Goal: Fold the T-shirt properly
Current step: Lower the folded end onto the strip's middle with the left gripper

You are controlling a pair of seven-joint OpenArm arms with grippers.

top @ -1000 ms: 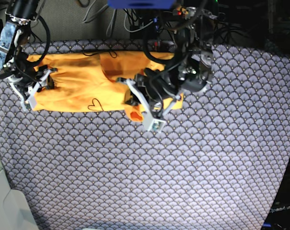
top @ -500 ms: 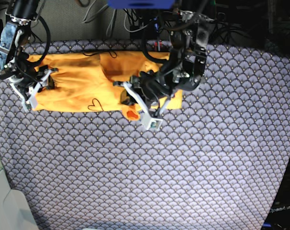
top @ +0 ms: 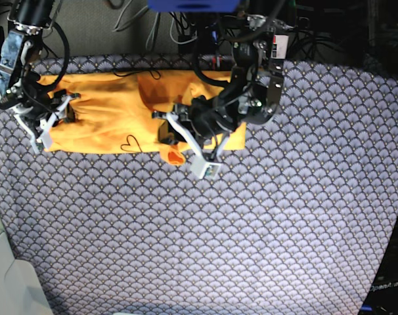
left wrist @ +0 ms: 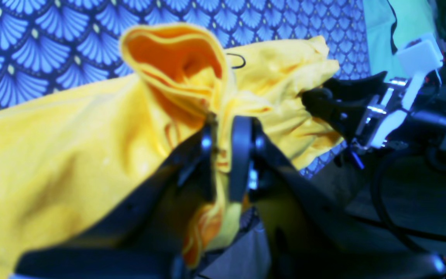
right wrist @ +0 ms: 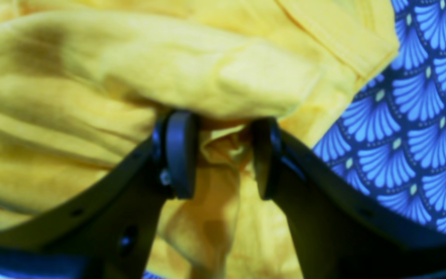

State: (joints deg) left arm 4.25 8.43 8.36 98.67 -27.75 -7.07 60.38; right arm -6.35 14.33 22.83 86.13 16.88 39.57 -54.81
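Soft, limp cotton, the T-shirt [top: 107, 115] lies bunched lengthwise on the patterned counter [top: 251, 223], left hand [left wrist: 223, 155] pinching a gathered fold at one end, right hand [right wrist: 221, 155] half-spread around a thick bunch opposite; hems probably grip best.

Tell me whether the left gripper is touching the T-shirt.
Touching. The left wrist view shows the left gripper closed on a bunched fold of the T-shirt, fabric pinched between its pads.

Base view overhead, far; both wrist views close along own pincer, somewhat blurred; all share T-shirt [top: 107, 121].
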